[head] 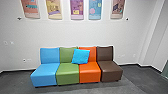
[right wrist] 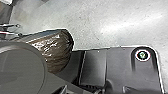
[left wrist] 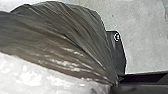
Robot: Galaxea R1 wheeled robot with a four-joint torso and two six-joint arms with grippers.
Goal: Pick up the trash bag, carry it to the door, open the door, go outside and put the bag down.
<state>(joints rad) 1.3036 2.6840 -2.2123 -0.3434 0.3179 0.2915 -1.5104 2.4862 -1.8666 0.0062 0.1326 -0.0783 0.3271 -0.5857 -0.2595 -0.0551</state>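
Observation:
The trash bag (left wrist: 62, 42), dark and glossy with long creases, looms large in the left wrist view. Its folds draw together at my left gripper (left wrist: 115, 83), which is shut on the gathered plastic. From the right wrist, the brown, shiny bag (right wrist: 56, 50) appears beside the robot's dark base plate, partly hidden behind a rounded grey arm part. My right gripper (right wrist: 19, 30) is near the bag at that view's edge; how it stands is unclear.
Four joined seats, blue (head: 45, 72), green (head: 68, 72), orange (head: 90, 72) and brown (head: 110, 71), stand against a white wall (head: 62, 33). A bright blue cushion (head: 80, 56) leans on the backrests. Grey floor (head: 15, 82) lies before them, and colourful panels (head: 76, 8) hang above.

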